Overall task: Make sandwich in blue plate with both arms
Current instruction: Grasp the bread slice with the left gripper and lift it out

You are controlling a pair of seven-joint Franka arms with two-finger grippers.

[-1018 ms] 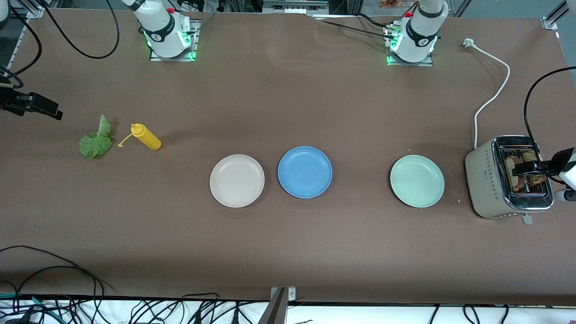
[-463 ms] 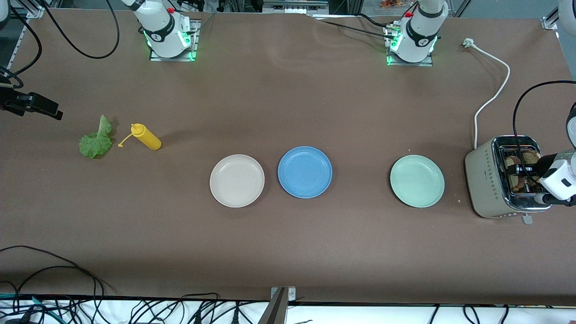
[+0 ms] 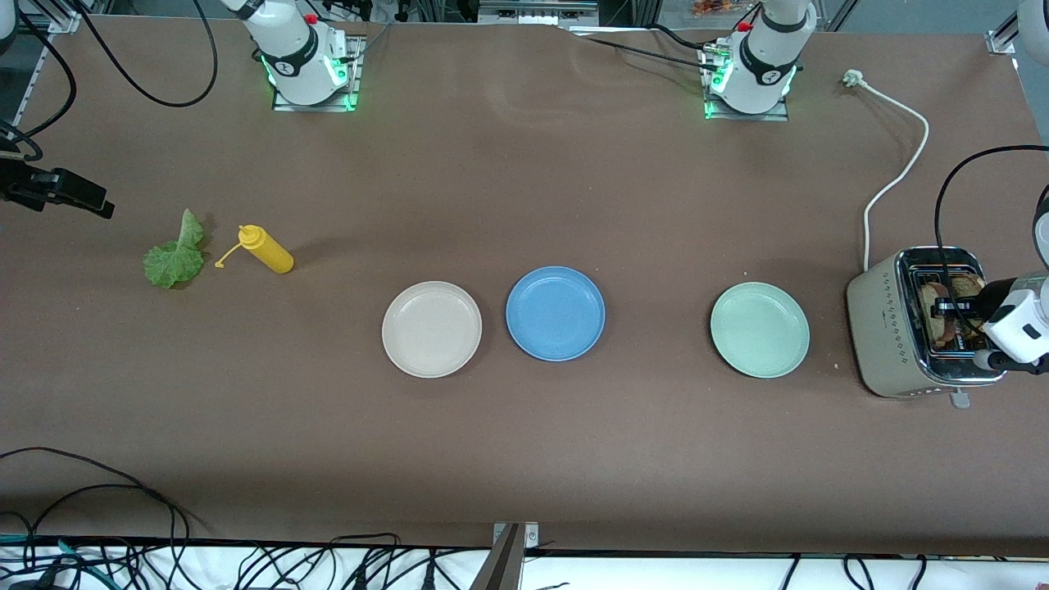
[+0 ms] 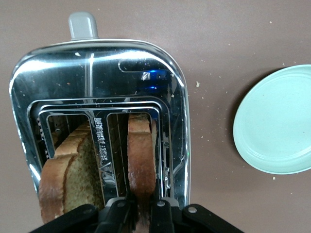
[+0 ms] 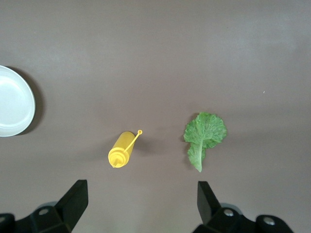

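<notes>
While the left hand (image 4: 141,216) is pinched shut on the top edge of a bread slice (image 4: 141,160) standing in one slot of the toaster (image 3: 889,328), nothing of the sandwich has reached the blue plate (image 3: 555,313) yet, so the task looks to be at its very first pick. A second bread slice (image 4: 73,170) leans in the neighbouring slot, untouched. The left arm reaches out over its own end of the counter (image 3: 524,442) with the hand pointing straight down into the toaster. Beside the toaster lies the empty mint-green plate (image 3: 760,329); the blue plate sits bare mid-counter, with a beige plate (image 3: 431,329) just beside it. The right hand (image 5: 141,206) hangs with its fingers spread wide and empty, over the counter near the lettuce leaf (image 3: 174,254) and the lying yellow squeeze bottle (image 3: 266,250); that arm appears to wait. Both slices and the leaf remain to be stacked.
</notes>
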